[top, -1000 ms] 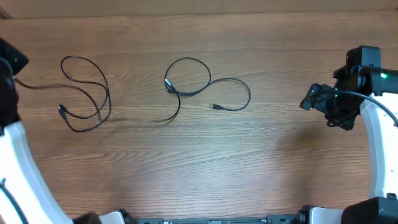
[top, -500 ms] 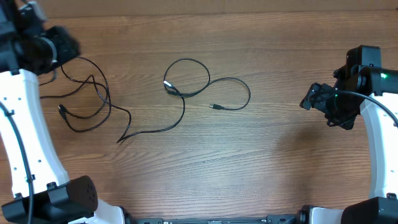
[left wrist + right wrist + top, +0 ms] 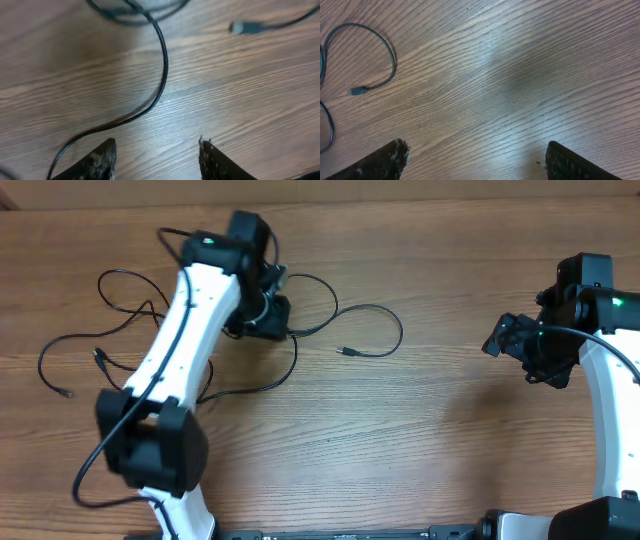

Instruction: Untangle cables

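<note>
Thin black cables lie on the wooden table. The left cable (image 3: 112,275) sprawls in loose loops at the far left, with one tip (image 3: 66,393) flung out. The middle cable (image 3: 385,310) makes a loop and a hook ending in a small plug (image 3: 343,351); one strand trails down-left (image 3: 255,388). My left gripper (image 3: 270,318) is open and empty, well above the middle cable's loop; in its wrist view (image 3: 157,150) the strand (image 3: 163,70) curves ahead of the fingers and a plug (image 3: 242,27) lies beyond. My right gripper (image 3: 498,342) (image 3: 477,157) is open and empty, right of the cables.
The left arm (image 3: 185,330) stretches diagonally over the table's left half and hides part of the cables. The right wrist view shows the middle cable's hook (image 3: 389,47) and its plug (image 3: 356,91) at far left, bare wood elsewhere.
My left arm has swung from the far left edge to over the middle cable. The left cable has been dragged and spread, one tip now lying out to the left. The right arm has not moved.
</note>
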